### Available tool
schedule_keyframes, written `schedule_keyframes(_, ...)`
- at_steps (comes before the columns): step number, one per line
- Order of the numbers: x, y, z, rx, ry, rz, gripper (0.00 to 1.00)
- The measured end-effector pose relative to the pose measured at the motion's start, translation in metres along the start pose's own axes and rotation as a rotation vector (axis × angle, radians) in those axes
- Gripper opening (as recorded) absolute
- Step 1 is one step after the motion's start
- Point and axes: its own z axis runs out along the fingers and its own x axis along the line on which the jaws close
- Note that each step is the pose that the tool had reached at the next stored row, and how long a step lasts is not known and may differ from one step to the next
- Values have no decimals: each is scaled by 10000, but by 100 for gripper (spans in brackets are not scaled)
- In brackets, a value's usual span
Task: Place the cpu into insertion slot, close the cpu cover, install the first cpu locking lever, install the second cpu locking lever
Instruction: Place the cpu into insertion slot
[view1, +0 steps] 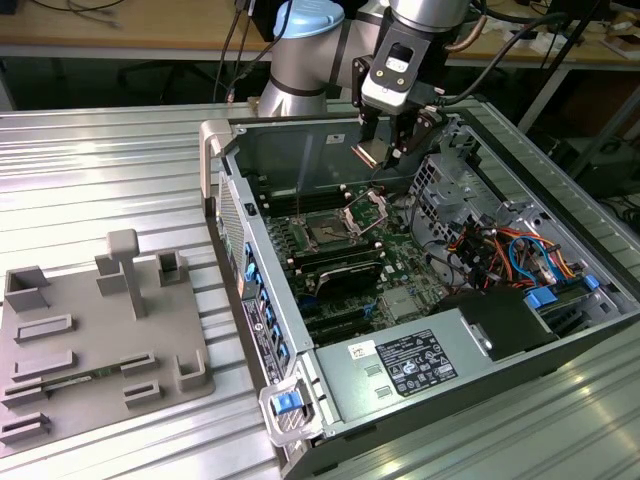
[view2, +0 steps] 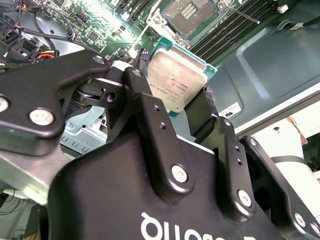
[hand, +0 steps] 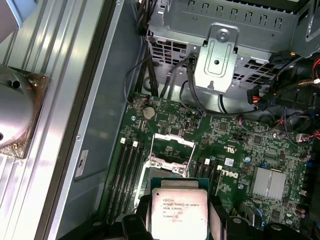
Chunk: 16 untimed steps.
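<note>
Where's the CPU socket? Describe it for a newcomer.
Inside the open computer case, on the green motherboard, the insertion slot lies beside its raised cpu cover, with the gripper holding the cpu above the board. It is the one dark square; the memory slots flanking it are long and black.

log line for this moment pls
gripper: shut on cpu | cpu: held in air, not seated | insertion slot: empty | cpu cover: open

Cpu (hand: 178, 210), metal top: several lines of fine dark print, too small to read with certainty.
Green circuit board (hand: 240, 145): white logo lettering.
Grey power supply box (view1: 360, 400): black label (view1: 420, 362) with dense white print, illegible.
Hand (view2: 176, 85): white letters on its black body, cut off at the frame edge.
</note>
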Motion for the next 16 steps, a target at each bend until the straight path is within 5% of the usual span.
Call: schedule_keyframes(16, 0, 0, 1, -6, -27, 301, 55)
